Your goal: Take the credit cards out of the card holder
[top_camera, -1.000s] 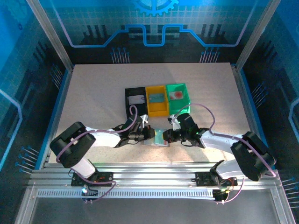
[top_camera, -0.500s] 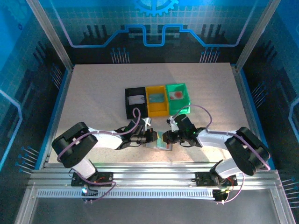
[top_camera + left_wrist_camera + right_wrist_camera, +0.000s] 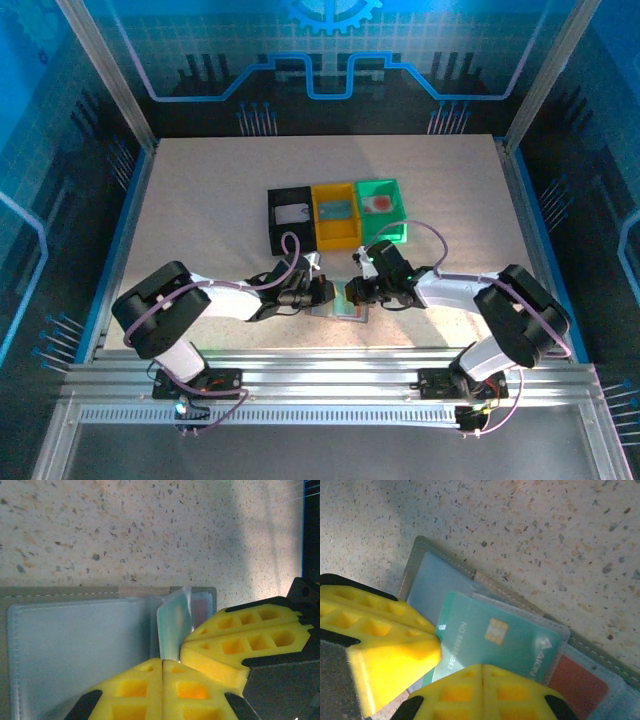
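Both hands were clenched over the small flat grey folding card holder [image 3: 421, 555], which lay open on the speckled table [image 3: 545, 530] directly beneath their tips. The right hand [image 3: 482, 672] had its shut yellow tips at the near edge of a thin teal plastic credit card [image 3: 490, 640], most of which sat inside a clear pocket. The card faced the hand flat, so it looked pressed rather than pinched, though I could not tell for certain. The left hand [image 3: 162, 667] was closed at the foot of a clear pocket leaf [image 3: 175, 622] that stood up just ahead of it. Whether it gripped that leaf or only pinned the holder was also unclear.

The likeliest failure was slip: shut tips on a smooth card might skate off without moving it. If the left hand's hold was weak, the whole card holder would probably slide with the card instead of giving it up. The two hands sat very close together, so any sideways correction risked their tips knocking. A hard pull could also crease the upright leaf or drag out the red-orange card [image 3: 575, 685] lying beside the right hand's tips.

The teal card carried "NO" followed by a run of digits starting with several 8s. It also had a gold chip and a white logo with a word resembling "AXION", which was not sharp enough to confirm.
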